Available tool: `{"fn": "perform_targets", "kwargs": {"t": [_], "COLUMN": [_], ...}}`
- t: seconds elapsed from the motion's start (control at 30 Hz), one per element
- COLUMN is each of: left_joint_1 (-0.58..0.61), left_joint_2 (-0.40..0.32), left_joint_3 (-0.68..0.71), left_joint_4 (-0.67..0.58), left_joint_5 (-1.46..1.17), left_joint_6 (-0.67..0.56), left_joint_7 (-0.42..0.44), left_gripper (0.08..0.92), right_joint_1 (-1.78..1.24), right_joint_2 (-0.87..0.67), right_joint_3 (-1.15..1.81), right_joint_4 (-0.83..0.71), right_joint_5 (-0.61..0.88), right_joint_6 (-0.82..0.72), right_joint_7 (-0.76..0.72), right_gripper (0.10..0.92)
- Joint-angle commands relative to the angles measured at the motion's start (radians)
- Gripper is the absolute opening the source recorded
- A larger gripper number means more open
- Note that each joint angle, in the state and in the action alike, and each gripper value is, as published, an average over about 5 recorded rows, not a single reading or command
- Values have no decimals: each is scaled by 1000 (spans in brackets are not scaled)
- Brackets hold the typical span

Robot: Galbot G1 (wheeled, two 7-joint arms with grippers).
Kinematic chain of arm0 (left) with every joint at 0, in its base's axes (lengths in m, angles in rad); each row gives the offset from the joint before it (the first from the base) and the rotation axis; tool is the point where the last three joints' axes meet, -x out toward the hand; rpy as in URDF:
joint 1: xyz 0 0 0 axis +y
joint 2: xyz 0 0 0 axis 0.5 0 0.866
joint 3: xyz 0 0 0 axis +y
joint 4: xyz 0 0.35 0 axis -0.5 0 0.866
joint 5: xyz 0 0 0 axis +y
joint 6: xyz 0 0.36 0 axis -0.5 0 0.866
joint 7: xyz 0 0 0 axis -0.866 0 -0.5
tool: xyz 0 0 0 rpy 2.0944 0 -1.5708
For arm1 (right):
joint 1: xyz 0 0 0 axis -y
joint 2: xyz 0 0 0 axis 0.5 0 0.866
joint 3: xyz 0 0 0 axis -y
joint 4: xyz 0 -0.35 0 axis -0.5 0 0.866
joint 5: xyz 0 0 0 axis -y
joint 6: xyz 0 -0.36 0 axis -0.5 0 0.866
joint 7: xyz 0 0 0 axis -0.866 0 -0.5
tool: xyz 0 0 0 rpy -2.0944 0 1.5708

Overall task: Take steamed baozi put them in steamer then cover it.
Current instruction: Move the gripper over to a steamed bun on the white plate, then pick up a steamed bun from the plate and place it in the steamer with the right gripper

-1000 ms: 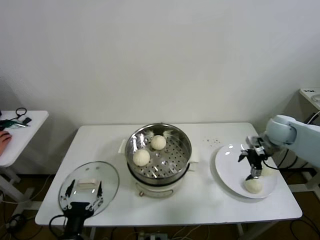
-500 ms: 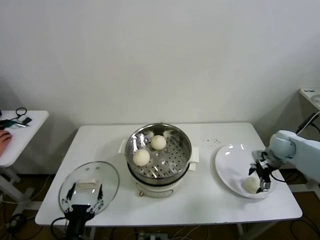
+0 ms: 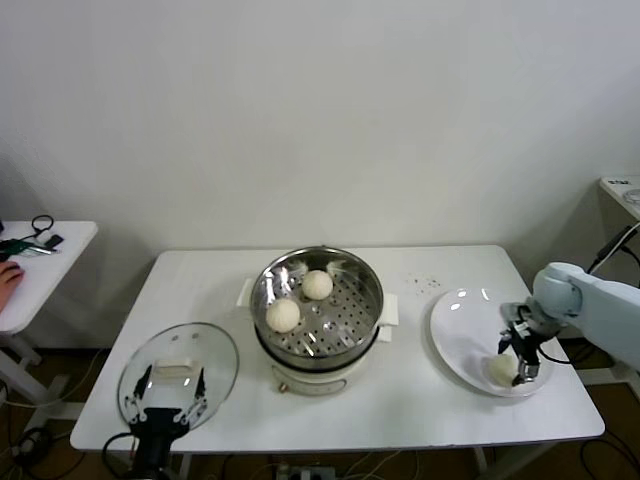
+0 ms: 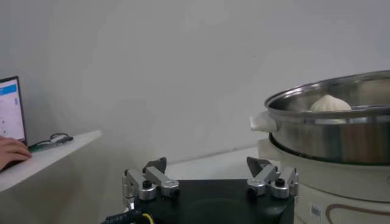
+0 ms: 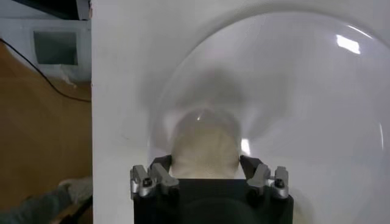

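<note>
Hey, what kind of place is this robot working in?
Probably a lab or test room staged as a kitchen: a plain white table against a bare white wall, a steel steamer on it, and a side desk with cables.

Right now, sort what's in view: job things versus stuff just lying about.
Job: two baozi in the steamer; one baozi on the plate between the right end effector's fingers; lid on the table.
Lying about: side table, cables, specks.
</note>
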Motion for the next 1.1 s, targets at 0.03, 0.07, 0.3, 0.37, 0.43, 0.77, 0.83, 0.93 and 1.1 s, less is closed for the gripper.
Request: {"fn": "perform_targets", "kwargs": {"t": [0.03,0.07,0.3,0.37,0.43,0.77,0.83,0.93,1.1], "left_joint_1": [1,2,0,0,0,3,4,6,14], "left_joint_2": [-1,-1,-2,-1,-1,-2,0,8,19], "left_joint_3": [1,1,0,0,1,17,20,20,14], "left_joint_4": [2,1,-2,-3,-4,-8,-10,-14,-17], "left_joint_5": [1,1,2,1,2,17,22,23,21], "left_joint_6": [0,0,2,3,3,11,11,12,11], "left_joint_7": [0,0,0,-1,-1,-1,0,1,1], "left_gripper": [823,823,823,823,823,823,823,823,823], "right_joint_1": [-4,-2,65,110,175,613,672,738,784], "right_joint_2": [11,11,15,22,35,229,279,334,410], "right_joint_3": [-5,-6,-42,-65,-101,-327,-346,-355,-333], "right_joint_4": [-16,-16,-11,-5,11,91,97,135,221], "right_joint_5": [-9,-8,6,8,5,60,72,73,55], "right_joint_6": [3,3,31,68,123,368,422,497,585], "right_joint_7": [-3,-3,-7,-13,-27,-55,-58,-61,-61], "right_gripper": [738,735,718,715,713,712,712,712,712]}}
